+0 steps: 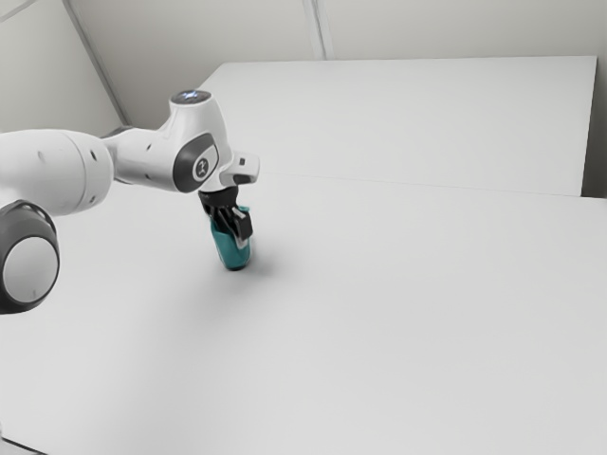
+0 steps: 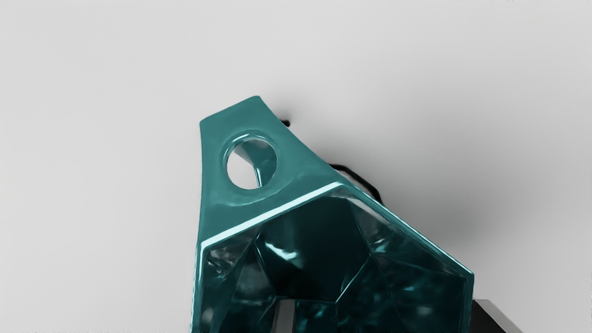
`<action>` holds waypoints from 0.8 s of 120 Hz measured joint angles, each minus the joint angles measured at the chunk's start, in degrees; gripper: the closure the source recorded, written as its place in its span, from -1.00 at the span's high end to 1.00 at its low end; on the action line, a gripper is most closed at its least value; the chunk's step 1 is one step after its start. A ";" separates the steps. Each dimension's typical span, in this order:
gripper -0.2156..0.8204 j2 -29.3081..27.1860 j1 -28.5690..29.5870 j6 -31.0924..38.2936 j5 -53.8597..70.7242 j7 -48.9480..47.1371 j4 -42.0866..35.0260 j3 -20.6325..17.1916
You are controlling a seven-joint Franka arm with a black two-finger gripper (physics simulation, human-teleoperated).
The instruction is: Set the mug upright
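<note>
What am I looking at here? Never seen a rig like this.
A simulated robot: one white arm ending in two black fingers. The exterior view is shot from beside the arm, the wrist view from a camera on its hand, looking into the teal mug. The mug is at the pale table, base down, mouth up. One finger reaches inside it, the other is outside. The fingers stand apart, so it doesn't look gripped.
</note>
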 joint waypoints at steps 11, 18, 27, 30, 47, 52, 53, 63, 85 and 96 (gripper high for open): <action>0.29 -0.31 -0.04 0.01 0.21 -0.36 0.22 0.00; 0.36 -0.44 -0.04 0.01 0.33 -0.52 0.38 0.00; 0.43 -0.99 -0.04 -0.01 0.58 -0.68 0.49 0.00; 0.44 -1.31 -0.03 -0.03 0.66 -0.70 0.50 0.00; 0.51 -4.54 0.19 -0.50 1.01 -0.79 0.50 0.07; 0.52 -6.40 0.29 -0.97 1.07 -0.81 0.45 0.12; 0.53 -6.82 0.30 -1.11 1.07 -0.81 0.46 0.14; 0.55 -11.10 -0.01 -3.28 1.03 -0.91 0.89 1.23; 0.57 -15.40 -0.37 -11.62 1.09 -1.30 7.56 2.76; 0.57 -17.79 -0.45 -15.80 1.35 -1.49 10.11 3.60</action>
